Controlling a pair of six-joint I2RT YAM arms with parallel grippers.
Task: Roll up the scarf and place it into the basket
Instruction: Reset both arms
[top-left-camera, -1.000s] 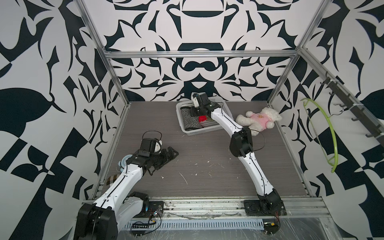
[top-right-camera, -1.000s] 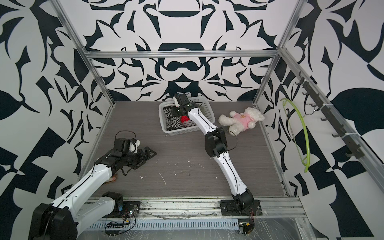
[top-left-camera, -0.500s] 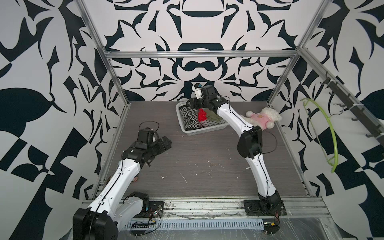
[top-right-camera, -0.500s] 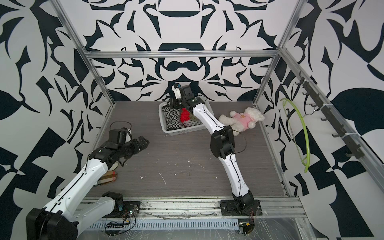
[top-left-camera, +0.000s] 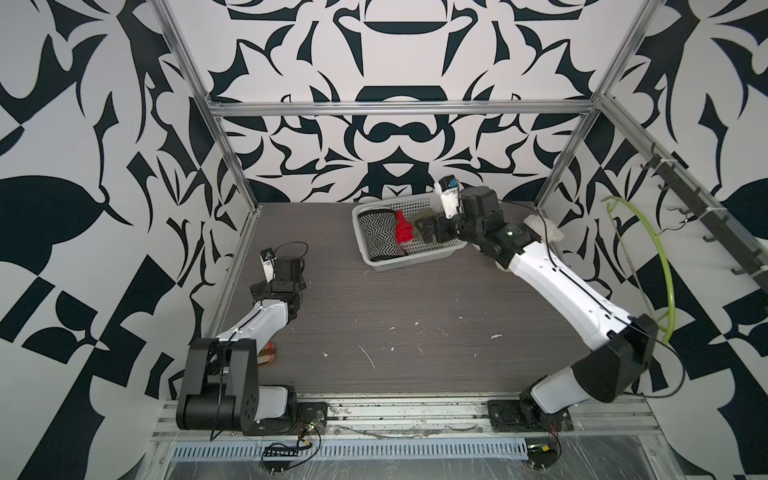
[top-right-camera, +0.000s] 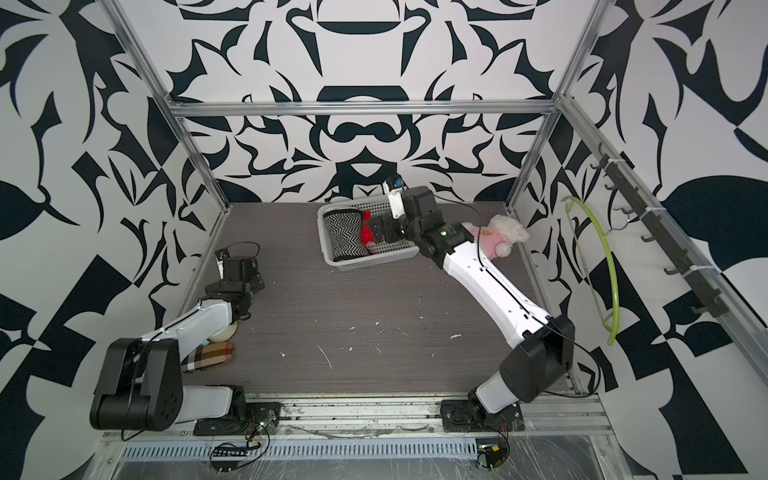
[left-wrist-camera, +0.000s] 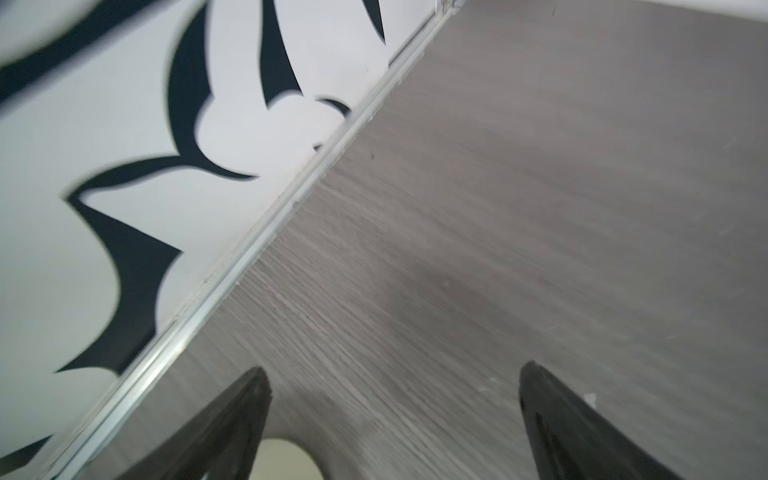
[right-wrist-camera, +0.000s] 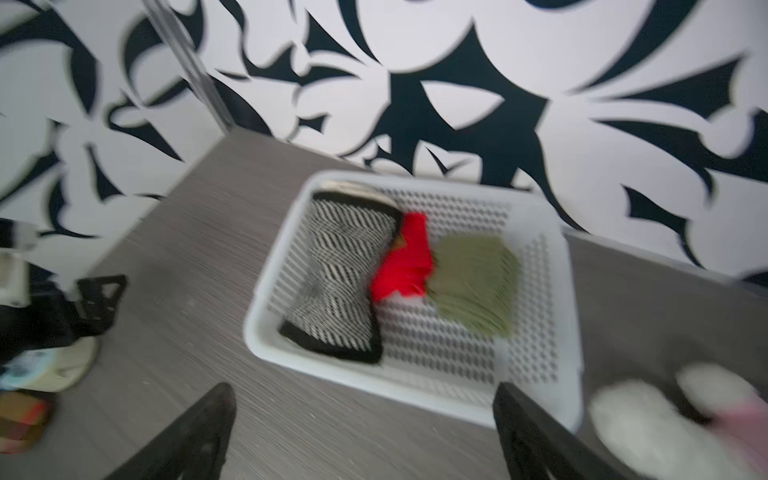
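Grey tabletop (top-left-camera: 415, 299) | red scarf (right-wrist-camera: 401, 257) in basket (right-wrist-camera: 436, 187) | left claw (left-wrist-camera: 395, 369), right claw (right-wrist-camera: 365, 392) released | bear (top-left-camera: 548, 228) half-hidden

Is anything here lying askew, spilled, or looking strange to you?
The basket sits skewed to the edges of the table, and small white scraps lie scattered over its near half. Nothing looks spilled or damaged.

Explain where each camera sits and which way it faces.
Top views: high above the front edge, facing down toward the back wall; left arm and right arm show whole.
Left wrist: on the left arm, facing down along the open left gripper at the table and side wall; only fingertips show.
Right wrist: on the right arm, facing over the open right gripper into the basket; fingertips and part of the left arm show.
Shared: right wrist and top views both see basket and plush bear.
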